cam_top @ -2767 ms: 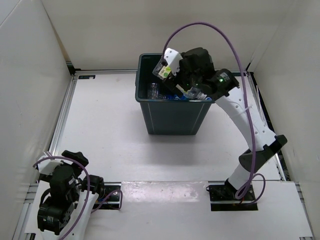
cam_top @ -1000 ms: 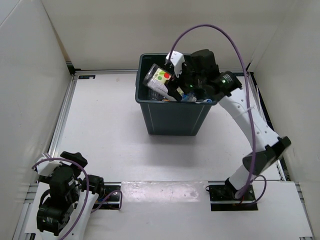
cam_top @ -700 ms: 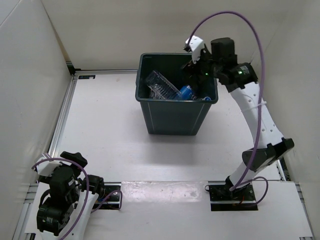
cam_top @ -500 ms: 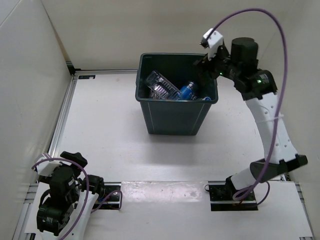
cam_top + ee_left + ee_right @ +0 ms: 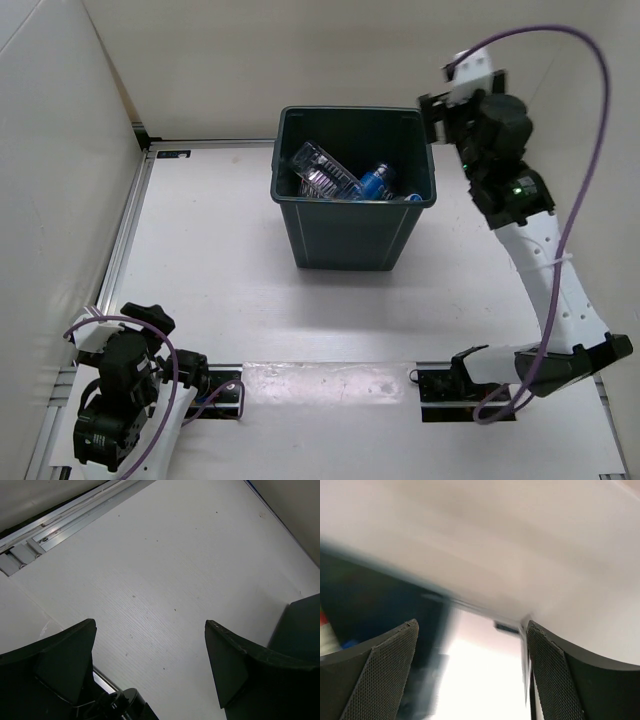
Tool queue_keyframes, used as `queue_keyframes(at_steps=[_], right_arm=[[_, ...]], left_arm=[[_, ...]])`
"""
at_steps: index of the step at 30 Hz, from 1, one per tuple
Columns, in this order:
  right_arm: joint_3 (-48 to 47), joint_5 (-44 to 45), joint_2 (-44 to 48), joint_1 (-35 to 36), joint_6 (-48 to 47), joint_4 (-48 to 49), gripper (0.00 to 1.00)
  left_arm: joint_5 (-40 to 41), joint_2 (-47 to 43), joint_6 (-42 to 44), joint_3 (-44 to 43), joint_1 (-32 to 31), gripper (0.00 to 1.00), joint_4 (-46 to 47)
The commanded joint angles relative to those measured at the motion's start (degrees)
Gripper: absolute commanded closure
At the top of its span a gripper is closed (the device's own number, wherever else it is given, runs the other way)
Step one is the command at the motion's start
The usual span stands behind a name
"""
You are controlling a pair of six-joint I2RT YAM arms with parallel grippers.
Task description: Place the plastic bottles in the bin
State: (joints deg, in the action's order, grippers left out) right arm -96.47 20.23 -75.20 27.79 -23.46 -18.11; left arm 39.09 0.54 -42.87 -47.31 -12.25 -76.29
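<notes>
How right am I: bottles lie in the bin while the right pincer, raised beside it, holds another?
Not quite: the right pincer holds nothing; the right wrist view shows it open and empty. The plastic bottles do lie in the bin.

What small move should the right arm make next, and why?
Probably draw the right gripper back toward its base and stop there. Its jaws stand open and empty near the far right corner of the bin, the bottles lie inside the bin, and no bottle shows on the table.
</notes>
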Motion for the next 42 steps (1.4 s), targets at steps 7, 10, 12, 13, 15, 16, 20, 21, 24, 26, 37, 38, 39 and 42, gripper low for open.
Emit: queue_keyframes(at_steps=[7,10,12,13,15,16,20,21,24,26,37,38,39,42], right_arm=[[0.46,-15.55,3.74,-27.16,21.00,-18.53,0.10],[7.59,-15.66,6.88,-32.08,24.59,-21.01,0.10],[14.45,-17.32,10.14,-34.46,25.65,-21.18,0.10],[17.51,-17.68,10.86,-34.38,25.23,-21.18,0.10],[22.01,-14.79,13.04,-31.23,25.39,-21.35,0.10],[24.55,-10.52,13.23,-30.35,25.57,-22.05,0.10],[27.91,-3.10,12.01,-23.06,23.74,-30.74,0.10],[28.00,-1.87,11.22,-22.09,23.73,-31.98,0.10],[28.52,-5.08,11.38,-21.63,19.79,-35.76,0.10],[28.26,-6.51,11.48,-23.31,20.56,-36.12,0.10],[29.31,-7.47,12.01,-27.17,22.15,-39.02,0.10],[29.49,-8.35,12.09,-28.92,21.71,-39.11,0.10],[30.36,-8.97,12.27,-29.28,20.14,-39.02,0.10],[32.04,-6.61,13.49,-28.58,18.11,-36.13,0.10]], left_arm=[[-0.42,1.92,1.03,0.11,-0.32,0.00,0.70],[-1.03,3.33,1.21,-0.06,-0.41,0.00,0.79],[-1.38,3.95,0.69,-0.33,-0.40,0.00,0.44],[-1.56,3.86,0.77,-0.41,-0.32,0.00,0.53],[-2.26,3.51,1.91,-0.06,-0.23,0.00,1.23],[-3.40,3.94,2.52,0.02,-0.32,0.00,2.45],[-6.04,6.93,6.48,-1.03,-0.32,0.00,5.18],[-6.48,10.15,6.92,-1.20,-0.40,0.00,5.80],[-7.19,16.66,8.85,-3.92,-0.40,0.00,6.42],[-6.67,20.54,13.41,-6.04,-0.40,0.00,8.16],[-10.26,35.92,37.16,5.38,-0.32,0.00,37.49],[-10.79,37.24,35.59,8.26,-0.40,0.00,38.92],[-11.92,38.82,34.62,9.07,-0.23,0.00,42.85],[-14.99,42.00,31.28,10.57,-0.23,0.00,46.31]])
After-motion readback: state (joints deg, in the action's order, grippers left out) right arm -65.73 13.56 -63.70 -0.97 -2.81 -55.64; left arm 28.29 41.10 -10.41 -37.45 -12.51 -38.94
